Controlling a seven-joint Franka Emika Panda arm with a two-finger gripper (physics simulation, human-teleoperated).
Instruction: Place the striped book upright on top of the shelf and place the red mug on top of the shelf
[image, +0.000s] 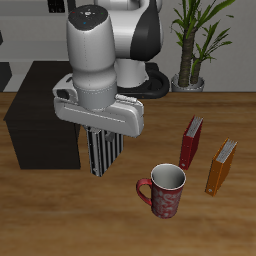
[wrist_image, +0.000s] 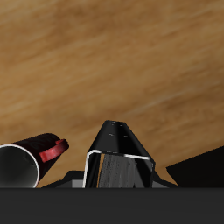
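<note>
Nearest the exterior camera: red mug (image: 163, 188), upright on the table (image: 120, 225) near its front edge, handle pointing toward the striped book (image: 103, 152). Striped book hanging upright from the gripper (image: 103, 140), clamped between the fingers, lower edge just above or touching the wood; cannot tell which. Confirmed in the wrist view: fingers closed on the book's top edge (wrist_image: 121, 156), mug rim (wrist_image: 26, 164) close beside. Shelf (image: 42, 125) right next to the book, top bare. Red book (image: 191, 142) and orange book (image: 221, 166) standing farther off, not wanted. Judged risks: book too low to clear the shelf top, so a sideways move would strike the cabinet wall; thin cover could swing or slip in the grip; release while tilted would tip it flat; mug within reach of a careless sweep.
</note>
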